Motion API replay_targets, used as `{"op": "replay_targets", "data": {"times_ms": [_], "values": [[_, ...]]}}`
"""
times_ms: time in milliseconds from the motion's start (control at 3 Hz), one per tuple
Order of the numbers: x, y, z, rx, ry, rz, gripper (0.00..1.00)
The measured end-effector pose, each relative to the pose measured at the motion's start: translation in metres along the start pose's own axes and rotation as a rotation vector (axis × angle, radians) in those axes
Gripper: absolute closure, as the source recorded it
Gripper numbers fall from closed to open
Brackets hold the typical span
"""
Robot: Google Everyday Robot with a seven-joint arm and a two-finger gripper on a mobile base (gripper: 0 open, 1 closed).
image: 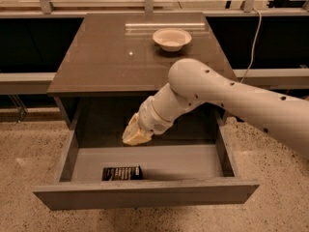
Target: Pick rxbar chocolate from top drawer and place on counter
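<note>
The rxbar chocolate (122, 173), a flat black wrapper with white print, lies on the floor of the open top drawer (145, 193), near its front panel and left of centre. My gripper (134, 135) hangs above the drawer's back part, under the counter's front edge, up and slightly right of the bar and clear of it. Its yellowish fingers look closed together with nothing between them. The counter (106, 57) is the glossy dark slab above the drawer.
A white bowl (172, 38) stands on the counter at the back right. My white arm (231, 98) reaches in from the right across the drawer's right side. Speckled floor surrounds the cabinet, and dark shelving runs behind it.
</note>
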State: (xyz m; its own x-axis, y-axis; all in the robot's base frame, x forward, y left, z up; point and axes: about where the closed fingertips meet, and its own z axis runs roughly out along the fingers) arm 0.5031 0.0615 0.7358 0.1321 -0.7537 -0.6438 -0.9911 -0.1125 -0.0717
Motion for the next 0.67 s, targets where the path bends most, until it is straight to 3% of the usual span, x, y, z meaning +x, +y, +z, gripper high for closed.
{"op": "replay_targets", "data": {"times_ms": [333, 667], "values": [[-0.0111, 0.0034, -0.0206, -0.012, 0.014, 0.002, 0.97], [-0.0083, 0.0025, -0.0184, -0.035, 0.068, 0.024, 0.74]]}}
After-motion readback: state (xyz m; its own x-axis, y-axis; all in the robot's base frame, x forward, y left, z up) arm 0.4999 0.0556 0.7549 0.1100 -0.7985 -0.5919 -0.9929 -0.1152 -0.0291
